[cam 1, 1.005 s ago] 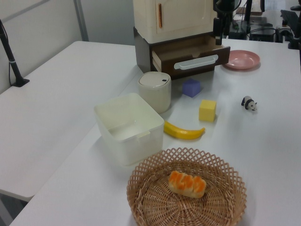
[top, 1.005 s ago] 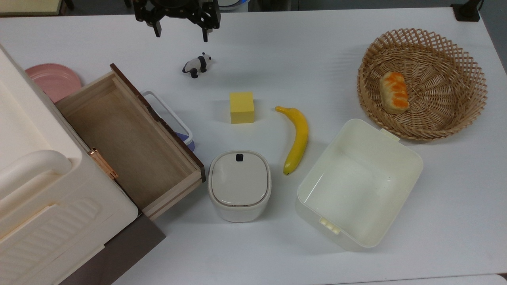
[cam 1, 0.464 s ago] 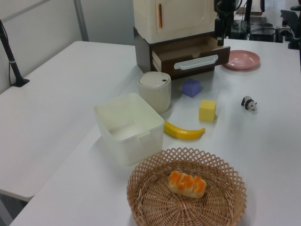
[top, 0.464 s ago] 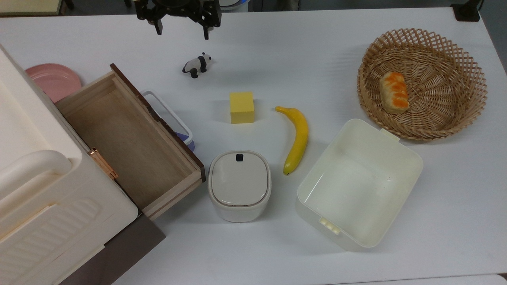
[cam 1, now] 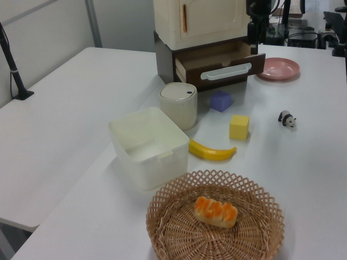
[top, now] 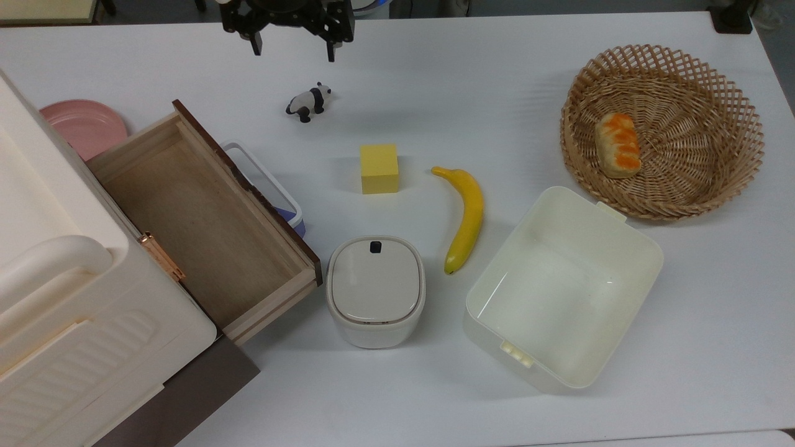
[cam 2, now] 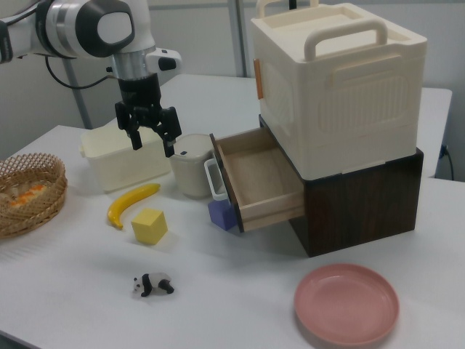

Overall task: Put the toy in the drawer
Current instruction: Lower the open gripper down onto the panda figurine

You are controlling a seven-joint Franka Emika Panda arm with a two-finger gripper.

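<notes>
Top view: the tiny black-and-white panda toy [top: 308, 101] stands on its four legs on the white worktop [top: 435, 93]. It has not moved since a second ago. It is near the pulled-out light-wood drawer with the dark brown front [top: 205, 217], but not touching it. The drawer's bare floor has nothing on it.

The black claw [top: 292, 53] hangs in the air above the worktop, past the panda toward the top view's top edge. Its two fingers are spread wide apart and hold nothing. Since a second ago it has slid a little toward the top view's right and a bit higher in the picture.

In the right view the claw [cam 2: 152, 145] is up above the yellow banana [cam 2: 131, 203] and the small yellow cube [cam 2: 150, 225], and the panda [cam 2: 153, 283] sits well below it on the worktop.

In the left view the panda [cam 1: 287, 118] stands beside the yellow cube [cam 1: 239, 127], a little apart.

Nothing else has changed place.
</notes>
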